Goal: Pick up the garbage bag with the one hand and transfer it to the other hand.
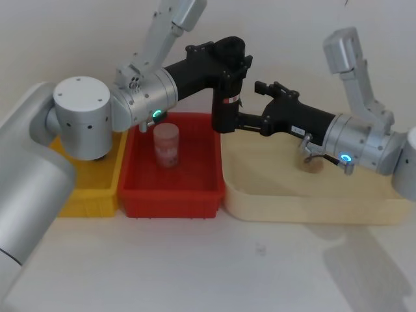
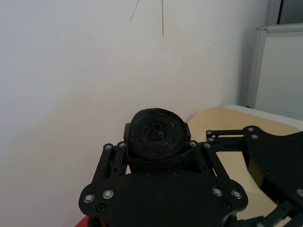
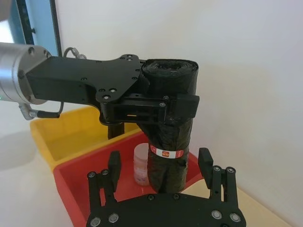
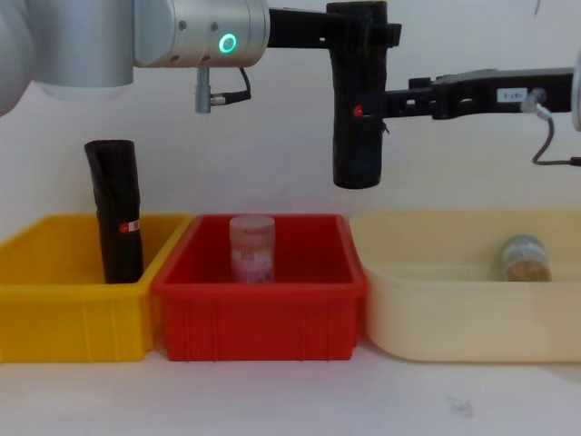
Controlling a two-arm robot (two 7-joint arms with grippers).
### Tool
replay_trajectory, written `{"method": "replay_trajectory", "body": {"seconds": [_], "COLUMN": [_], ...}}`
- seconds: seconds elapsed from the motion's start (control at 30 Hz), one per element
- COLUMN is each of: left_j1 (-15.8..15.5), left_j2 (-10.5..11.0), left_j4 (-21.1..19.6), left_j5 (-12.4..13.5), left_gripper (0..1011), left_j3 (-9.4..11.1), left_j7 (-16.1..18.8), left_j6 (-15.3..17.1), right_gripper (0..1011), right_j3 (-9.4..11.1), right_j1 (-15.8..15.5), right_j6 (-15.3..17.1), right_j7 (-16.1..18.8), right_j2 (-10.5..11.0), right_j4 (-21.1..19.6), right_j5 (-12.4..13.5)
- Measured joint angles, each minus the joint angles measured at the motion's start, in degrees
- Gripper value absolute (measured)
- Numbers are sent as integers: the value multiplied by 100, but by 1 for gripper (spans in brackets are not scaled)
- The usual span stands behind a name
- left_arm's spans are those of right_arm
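The garbage bag (image 4: 357,136), a black roll with a red-and-white label band, hangs upright above the gap between the red bin and the cream tray. My left gripper (image 4: 363,36), on the green-ringed arm, is shut on its upper end (image 3: 161,106). In the left wrist view the roll's coiled end (image 2: 155,135) sits between the fingers. My right gripper (image 3: 159,163), on the blue-ringed arm, is open. Its fingers (image 3: 204,161) stand on either side of the roll's lower half, just below the label, with a gap on both sides. From the head view it reaches in from the right (image 1: 224,123).
A second black roll (image 4: 118,213) stands in the yellow bin (image 4: 73,309) at the left. The red bin (image 4: 259,318) in the middle holds a clear jar (image 4: 251,247). The cream tray (image 4: 472,318) at the right holds a small jar (image 4: 522,257).
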Motion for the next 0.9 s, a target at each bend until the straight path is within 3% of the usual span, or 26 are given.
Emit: {"method": "replay_trajectory", "body": {"seconds": [0.53,0.9], "left_j1": [0,0], "left_j2": [0,0], "left_j4": [0,0], "left_j5": [0,0], "left_gripper": [513,513], "left_j3": [0,0], "left_j7": [0,0], "left_j6": [0,0], "right_gripper": [1001,1001], "right_j3": [-254,-302], "right_j1": [335,542], "right_j6": [-191,-366], "right_j7": [-400,-353], "right_j2": [-240,-449], "right_j4": [475,846], "right_j5": [-456,-527]}}
